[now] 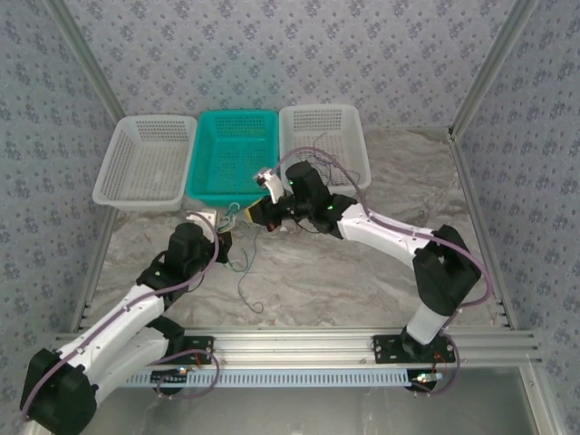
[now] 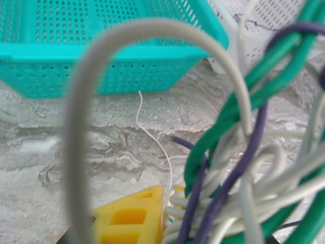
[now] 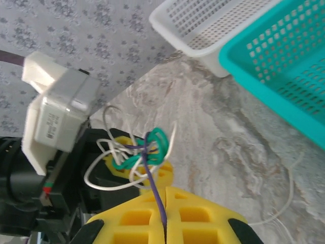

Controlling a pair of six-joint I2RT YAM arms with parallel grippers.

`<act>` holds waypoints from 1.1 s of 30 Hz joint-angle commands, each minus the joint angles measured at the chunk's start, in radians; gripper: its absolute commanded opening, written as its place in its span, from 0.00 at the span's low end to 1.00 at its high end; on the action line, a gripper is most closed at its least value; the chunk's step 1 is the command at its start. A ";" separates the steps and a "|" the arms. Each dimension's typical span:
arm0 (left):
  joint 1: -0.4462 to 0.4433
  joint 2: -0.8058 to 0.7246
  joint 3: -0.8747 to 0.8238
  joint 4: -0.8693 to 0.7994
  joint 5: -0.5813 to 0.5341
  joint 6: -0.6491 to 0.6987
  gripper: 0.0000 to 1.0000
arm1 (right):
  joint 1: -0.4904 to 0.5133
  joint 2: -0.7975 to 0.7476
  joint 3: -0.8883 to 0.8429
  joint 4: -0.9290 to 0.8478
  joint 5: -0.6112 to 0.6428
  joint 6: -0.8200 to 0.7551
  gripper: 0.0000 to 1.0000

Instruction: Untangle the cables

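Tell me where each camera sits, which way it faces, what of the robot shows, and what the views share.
Top external: above and behind the bases, looking down on the table, teal basket, left arm and right arm.
Left wrist: low on the left arm, facing the teal basket through the tangle of cables; its yellow finger shows.
Right wrist: on the right arm, facing the left gripper holding the tangle; the right gripper is shut on the purple cable.
Shared: every view has the tangle and teal basket.

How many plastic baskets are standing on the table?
3, in a row at the far side: a white basket on the left, a teal basket in the middle, a second white basket on the right. None seems hidden.
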State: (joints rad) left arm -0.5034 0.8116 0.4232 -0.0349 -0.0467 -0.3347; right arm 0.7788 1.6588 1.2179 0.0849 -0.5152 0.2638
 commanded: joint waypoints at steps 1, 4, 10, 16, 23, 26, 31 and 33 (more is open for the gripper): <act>0.019 -0.006 -0.005 -0.082 -0.128 -0.068 0.12 | -0.064 -0.133 -0.063 0.115 0.172 0.065 0.00; 0.020 -0.005 -0.008 -0.080 -0.131 -0.076 0.12 | -0.089 -0.199 -0.103 0.141 0.278 0.076 0.00; 0.025 -0.003 -0.008 -0.086 -0.131 -0.081 0.20 | -0.124 -0.318 -0.157 0.140 0.522 0.084 0.00; 0.026 -0.009 -0.006 -0.086 -0.123 -0.081 0.17 | -0.216 -0.446 -0.254 0.076 0.766 0.167 0.00; 0.029 -0.005 -0.011 -0.076 -0.108 -0.090 0.10 | -0.305 -0.566 -0.315 -0.062 0.880 0.229 0.00; 0.029 -0.005 -0.011 -0.074 -0.108 -0.094 0.10 | -0.333 -0.608 -0.325 -0.173 0.985 0.297 0.00; 0.031 -0.014 -0.005 -0.089 -0.114 -0.096 0.10 | -0.389 -0.686 -0.380 -0.240 1.071 0.393 0.00; 0.031 -0.015 -0.007 -0.091 -0.116 -0.097 0.12 | -0.403 -0.708 -0.393 -0.233 1.048 0.393 0.00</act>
State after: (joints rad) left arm -0.5812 0.8276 0.4751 0.1558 0.2485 -0.3489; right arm 0.6563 1.0786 0.8371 -0.0505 -0.1879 0.5407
